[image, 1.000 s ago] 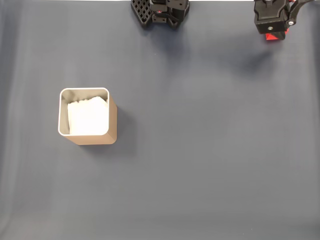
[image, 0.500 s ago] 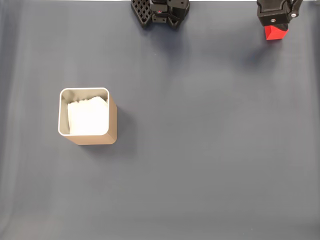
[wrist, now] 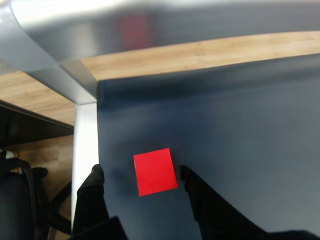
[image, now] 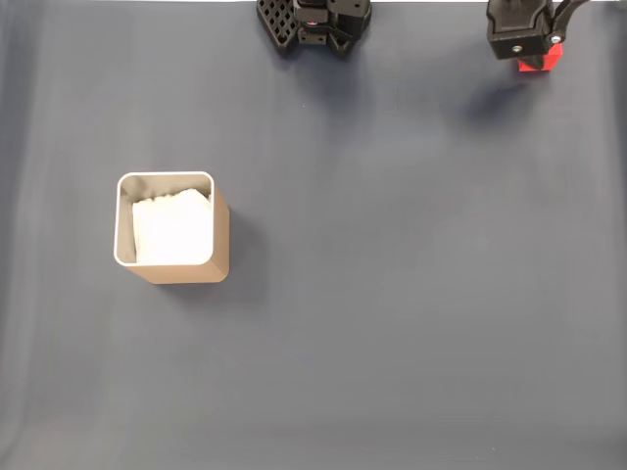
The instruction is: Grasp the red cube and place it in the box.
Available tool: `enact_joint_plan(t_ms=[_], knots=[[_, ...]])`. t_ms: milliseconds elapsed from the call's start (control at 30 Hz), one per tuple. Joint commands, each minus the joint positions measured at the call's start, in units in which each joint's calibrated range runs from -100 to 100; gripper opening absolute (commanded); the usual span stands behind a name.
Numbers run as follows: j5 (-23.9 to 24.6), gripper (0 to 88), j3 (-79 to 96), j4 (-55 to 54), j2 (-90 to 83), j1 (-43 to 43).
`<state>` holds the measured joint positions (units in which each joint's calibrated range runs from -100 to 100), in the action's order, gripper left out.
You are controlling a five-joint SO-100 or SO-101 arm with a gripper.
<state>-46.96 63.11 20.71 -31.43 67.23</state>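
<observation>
In the wrist view the red cube (wrist: 155, 171) lies flat on the dark blue mat (wrist: 240, 130), between the two black fingers (wrist: 92, 192) of the gripper (wrist: 141, 175). The jaws are spread wide, with a clear strip of mat on each side of the cube, so neither finger touches it. The cube sits close to the mat's far left corner in that view, where a silver frame (wrist: 82, 145) and a wooden strip (wrist: 200, 52) border the mat.

In the fixed view the gripper (image: 525, 37) is at the top right edge, and only a sliver of the cube (image: 538, 62) shows beneath it. The box (image: 172, 229) stands well apart on the left, open side up, white lining visible inside. A second gripper (image: 313, 23) sits at the top centre.
</observation>
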Motion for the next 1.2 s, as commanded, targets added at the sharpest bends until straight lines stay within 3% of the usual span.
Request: enact_joint_plan(t_ms=[0, 567, 1167], knots=[[-0.1, 37.8, -0.9, -1.0, -1.0, -0.5], [0.0, 38.6, -0.2, -0.8, -2.1, -1.5], [0.4, 38.6, 2.9, -7.8, 2.0, -0.8]])
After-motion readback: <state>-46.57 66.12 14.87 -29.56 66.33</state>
